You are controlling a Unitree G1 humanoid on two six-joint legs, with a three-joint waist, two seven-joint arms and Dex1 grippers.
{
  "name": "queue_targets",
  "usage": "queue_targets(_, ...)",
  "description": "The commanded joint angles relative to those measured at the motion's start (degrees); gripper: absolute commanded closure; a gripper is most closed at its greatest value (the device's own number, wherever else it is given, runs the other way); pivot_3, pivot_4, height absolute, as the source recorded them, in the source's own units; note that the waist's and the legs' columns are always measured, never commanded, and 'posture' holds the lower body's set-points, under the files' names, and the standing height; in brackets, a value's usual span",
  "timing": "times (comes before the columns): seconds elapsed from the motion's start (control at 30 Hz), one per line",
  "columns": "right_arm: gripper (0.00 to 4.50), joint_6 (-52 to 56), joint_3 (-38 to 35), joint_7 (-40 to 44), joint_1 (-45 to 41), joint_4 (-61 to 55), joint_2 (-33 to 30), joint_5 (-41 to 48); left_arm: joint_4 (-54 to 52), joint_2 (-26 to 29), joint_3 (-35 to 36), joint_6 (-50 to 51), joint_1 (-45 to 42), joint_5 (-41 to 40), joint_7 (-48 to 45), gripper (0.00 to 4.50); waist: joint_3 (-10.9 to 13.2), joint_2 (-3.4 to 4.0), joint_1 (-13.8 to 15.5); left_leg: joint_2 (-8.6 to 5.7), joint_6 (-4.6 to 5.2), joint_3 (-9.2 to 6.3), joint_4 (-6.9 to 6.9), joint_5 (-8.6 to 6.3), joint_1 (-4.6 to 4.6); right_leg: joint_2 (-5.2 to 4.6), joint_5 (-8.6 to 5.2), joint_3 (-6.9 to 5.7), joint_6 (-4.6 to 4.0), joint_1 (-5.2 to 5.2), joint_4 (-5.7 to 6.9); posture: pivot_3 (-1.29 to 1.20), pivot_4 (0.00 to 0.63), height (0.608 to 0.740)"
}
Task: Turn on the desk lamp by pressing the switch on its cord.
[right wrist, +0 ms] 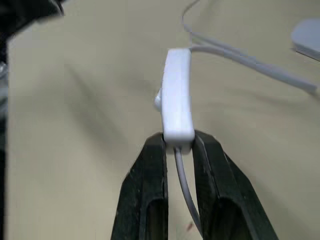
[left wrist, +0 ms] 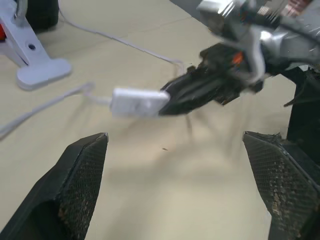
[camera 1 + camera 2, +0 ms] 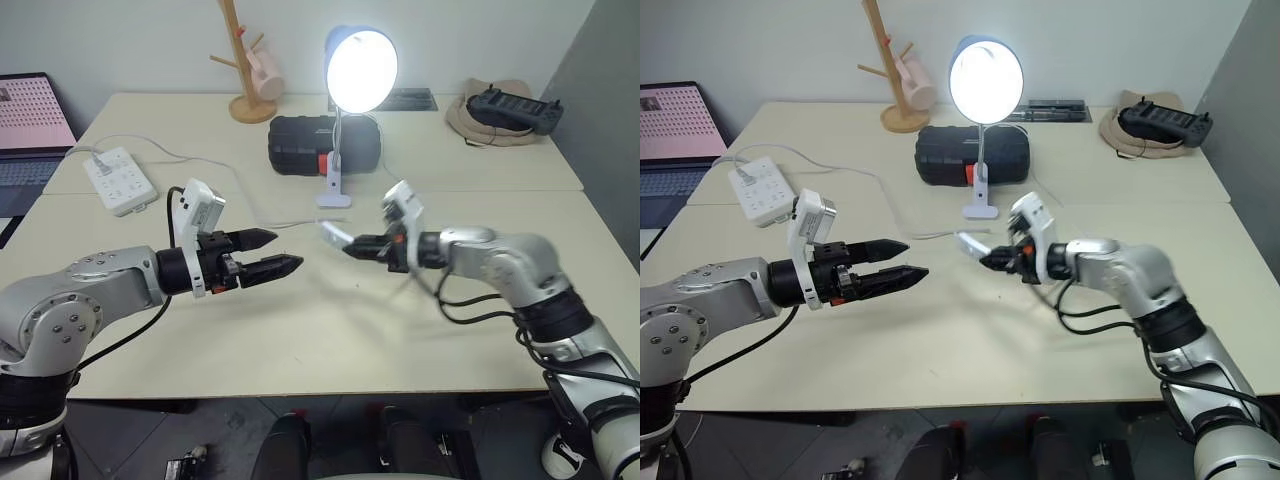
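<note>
Hovering above the near half of the table [image 3: 300, 340], the two grippers face each other, tips apart. The left gripper [image 3: 272, 252], on the left, has its black fingers spread with nothing between them. The right gripper [image 3: 352, 247], just right of centre, is clamped on one end of the switch [image 3: 333, 233], holding the small white oblong lifted off the tabletop; in the right wrist view the switch [image 1: 177, 95] stands up out of the pinched fingertips [image 1: 150, 165], with the cord [image 1: 240, 57] running away from its far end toward the lamp. Farther back, at mid-table, the desk lamp [image 3: 358, 68] stands on its white base, bulb glowing brightly. Just behind it lies a black case [image 3: 300, 145]. To the far left sits a white power strip [image 3: 118, 180]; a wooden mug stand [image 3: 250, 70] rises at the far edge.
</note>
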Motion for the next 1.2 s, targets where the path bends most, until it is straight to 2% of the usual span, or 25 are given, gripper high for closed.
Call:
queue_targets(0.03, 4.17, -9.6, 5.0, 3.9, -2.6, 5.1, 0.9, -13.7, -0.6, 1.4, -0.4, -3.3, 0.1, 6.1, -5.8, 0.02, 0.0, 0.0, 0.1, 0.01, -0.01, -0.01, 0.0, 0.0, -0.07, 0.0, 0.0, 0.0, 0.0, -0.05, -0.01, 0.0, 0.15, 0.74)
queue_targets(0.1, 4.17, -13.9, 7.6, 6.2, -3.2, 7.7, 1.2, -19.5, -0.4, 2.0, 1.1, -3.3, 0.6, 7.0, -7.6, 0.02, 0.0, 0.0, 0.1, 0.17, -0.02, -0.02, 0.05, 0.01, -0.25, -0.02, 0.01, -0.01, -0.01, -0.18, -0.05, 0.0, 0.15, 0.74)
queue_targets(0.17, 4.17, -15.2, 6.8, 8.3, -3.4, 9.4, 1.9, -21.3, 0.1, 2.3, 1.8, -3.6, 0.8, 8.5, -8.8, 0.02, 0.0, 0.0, 0.0, 0.38, -0.05, 0.05, 0.1, 0.0, -0.36, -0.04, 0.02, 0.01, -0.01, -0.28, -0.05, 0.0, 0.15, 0.74)
queue_targets(0.23, 3.46, -16.6, 6.0, 10.4, -3.1, 10.3, 2.1, -23.0, 1.4, 2.1, 1.7, -4.2, 0.8, 10.2, -10.0, 0.0, 0.0, 0.0, 0.0, 0.39, -0.06, 0.04, 0.1, -0.01, -0.36, -0.05, 0.02, -0.01, -0.01, -0.27, -0.04, 0.0, 0.15, 0.74)
queue_targets(0.27, 3.33, -16.9, 5.5, 11.2, -2.8, 10.4, 2.2, -23.6, 1.8, 1.9, 1.5, -4.7, 0.8, 11.3, -10.5, 0.0, 0.0, 0.0, 0.0, 0.4, -0.06, 0.03, 0.1, -0.01, -0.36, -0.04, 0.02, -0.02, -0.01, -0.27, -0.02, 0.0, 0.15, 0.74)
queue_targets(0.47, 1.86, -15.2, 1.7, 16.6, -0.8, 6.6, 1.3, -23.9, 3.0, 2.4, 0.7, -5.2, 0.1, 15.0, -14.8, 0.0, 0.0, 0.01, 0.0, 0.41, -0.05, -0.02, 0.13, -0.02, -0.35, -0.02, 0.03, -0.08, -0.03, -0.25, 0.01, 0.0, 0.15, 0.74)
queue_targets(0.6, 0.88, -11.2, -2.0, 18.6, 1.1, 2.0, -0.1, -22.1, 4.4, 2.0, -0.2, -5.6, -0.3, 17.6, -16.6, 0.0, 0.0, 0.01, 0.0, 0.4, -0.04, -0.03, 0.16, -0.02, -0.36, -0.02, 0.04, -0.08, -0.03, -0.25, 0.04, 0.0, 0.15, 0.74)
queue_targets(0.7, 0.14, -4.4, -5.4, 21.2, 3.7, -6.5, -3.4, -18.5, 6.4, 3.4, -0.7, -5.4, -2.2, 18.8, -19.9, 0.0, 0.0, 0.01, 0.2, 0.4, -0.04, -0.07, 0.19, -0.02, -0.36, -0.02, 0.04, -0.12, -0.03, -0.24, 0.06, 0.0, 0.15, 0.74)
queue_targets(0.87, 0.03, 7.3, -17.8, 23.4, 10.9, -22.9, -12.8, -8.1, 14.0, 7.6, -1.4, -8.3, -6.2, 23.9, -26.4, 0.0, 0.1, 0.02, 0.2, 0.38, -0.03, -0.17, 0.2, -0.03, -0.39, -0.01, 0.04, -0.2, -0.03, -0.21, 0.06, 0.0, 0.15, 0.74)
queue_targets(0.97, 0.03, 11.1, -21.8, 22.7, 14.7, -27.5, -17.1, -5.7, 17.9, 9.2, -2.4, -12.3, -6.7, 27.8, -30.1, 0.0, 0.1, 0.02, 0.2, 0.35, -0.02, -0.15, 0.21, -0.03, -0.36, -0.01, 0.03, -0.21, -0.03, -0.14, 0.03, 0.0, 0.15, 0.74)
queue_targets(1.07, 0.03, 13.9, -29.8, 24.3, 20.3, -31.7, -23.3, -2.3, 23.5, 11.9, -2.0, -15.7, -8.4, 30.9, -34.4, 0.0, 0.1, 0.01, 0.1, 0.36, -0.02, -0.1, 0.24, -0.03, -0.35, 0.04, 0.03, -0.19, -0.02, -0.16, 0.04, 0.0, 0.15, 0.74)
queue_targets(1.2, 0.03, 15.4, -34.7, 21.7, 24.1, -33.5, -24.8, -0.3, 29.4, 10.3, -2.8, -18.7, -11.4, 33.5, -35.8, 0.0, 0.1, 0.02, 0.1, 0.34, -0.02, -0.02, 0.26, -0.03, -0.31, 0.11, 0.02, -0.17, -0.02, -0.16, 0.07, 0.0, 0.15, 0.74)
